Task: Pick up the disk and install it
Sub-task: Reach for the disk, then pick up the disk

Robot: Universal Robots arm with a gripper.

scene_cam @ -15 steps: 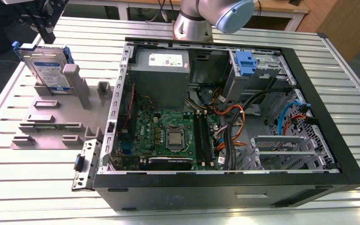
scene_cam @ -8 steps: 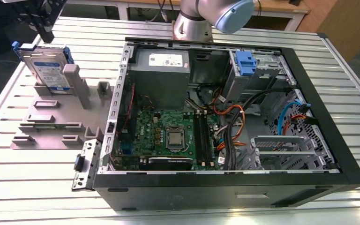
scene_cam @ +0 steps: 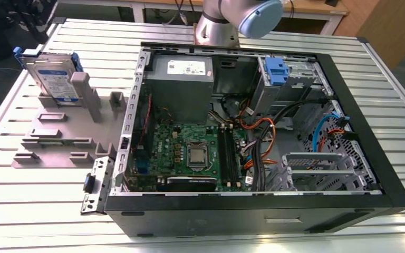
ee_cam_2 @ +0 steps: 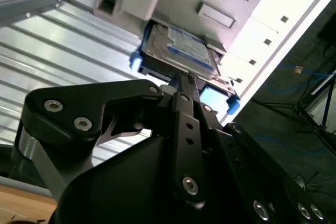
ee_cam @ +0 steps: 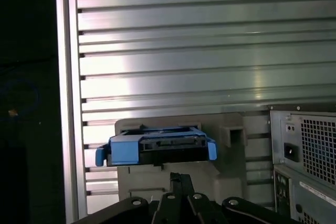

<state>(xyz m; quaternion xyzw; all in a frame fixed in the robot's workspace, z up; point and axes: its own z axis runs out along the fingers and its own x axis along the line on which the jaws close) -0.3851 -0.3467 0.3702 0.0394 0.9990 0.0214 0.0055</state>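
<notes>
Well, the disk (scene_cam: 53,78) stands on its edge in a grey holder (scene_cam: 61,132) on the worktop (scene_cam: 34,211), at the exterior view's left of the open case (scene_cam: 259,216). My jaws are squeezed together with nothing in them, pointing toward the disk.

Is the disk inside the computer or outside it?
Outside: the disk stands on edge in the grey holder, beside the open computer case.

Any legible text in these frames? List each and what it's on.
Label on the disk: print too small to read.
Label on the power supply: too small to read.
Sticker on the rear of the computer case: blurred.
Green motherboard: "DELL".
</notes>
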